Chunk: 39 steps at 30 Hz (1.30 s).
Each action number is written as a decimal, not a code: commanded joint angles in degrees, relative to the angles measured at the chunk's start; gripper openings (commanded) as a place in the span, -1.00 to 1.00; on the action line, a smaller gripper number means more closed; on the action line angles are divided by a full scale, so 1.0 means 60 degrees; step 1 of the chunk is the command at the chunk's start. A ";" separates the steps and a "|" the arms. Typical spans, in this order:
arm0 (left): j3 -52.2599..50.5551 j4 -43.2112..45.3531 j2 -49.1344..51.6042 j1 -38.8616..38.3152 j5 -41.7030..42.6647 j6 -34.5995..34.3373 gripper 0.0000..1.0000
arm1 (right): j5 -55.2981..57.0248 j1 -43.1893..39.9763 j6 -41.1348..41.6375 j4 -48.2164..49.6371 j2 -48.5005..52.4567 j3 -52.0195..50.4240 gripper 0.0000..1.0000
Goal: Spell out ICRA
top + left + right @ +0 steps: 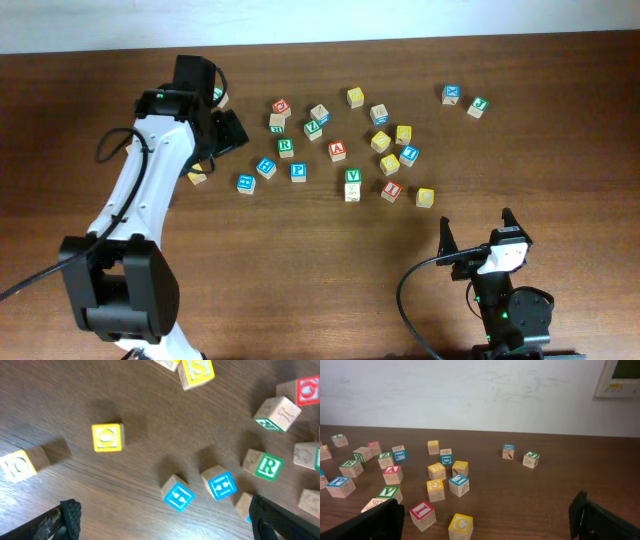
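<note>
The left gripper [220, 138] has the green R cube [286, 147] near its right side and the red A cube [338, 151] farther that way. The right gripper [478, 238] rests with fingers spread, the red I cube [392, 191] and yellow C cube [425, 197] ahead, slightly left.

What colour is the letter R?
Green; the R block shows best in the left wrist view.

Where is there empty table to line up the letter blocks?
The biggest bare patch is the front middle, below the blue P block and the red I block, between the left arm and the right hand. The far right, past the yellow C block, is bare too. It is crowded in the middle around the red A block.
</note>
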 commanded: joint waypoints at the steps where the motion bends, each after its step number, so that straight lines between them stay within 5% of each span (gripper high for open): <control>1: -0.0153 -0.0069 0.0087 -0.0138 0.0284 -0.0404 0.98 | 0.0084 0.0036 0.0102 -0.0018 -0.0073 -0.0069 0.97; 8: -0.0663 -0.0069 0.0091 -0.0138 0.0113 -0.0364 0.98 | 0.0084 0.0036 0.0102 -0.0018 -0.0073 -0.0069 0.97; 12: -0.0776 -0.0233 -0.0084 -0.0386 0.0765 0.0925 0.98 | 0.0084 0.0036 0.0102 -0.0018 -0.0073 -0.0069 0.97; 20: -0.0776 -0.1264 -0.3850 -0.0787 0.0933 0.1137 0.98 | 0.0084 0.0036 0.0102 -0.0018 -0.0073 -0.0069 0.97; 39: -0.0776 -0.2350 -0.4452 -0.1741 0.0597 0.1122 0.98 | 0.0084 0.0036 0.0106 -0.0018 -0.0073 -0.0069 0.97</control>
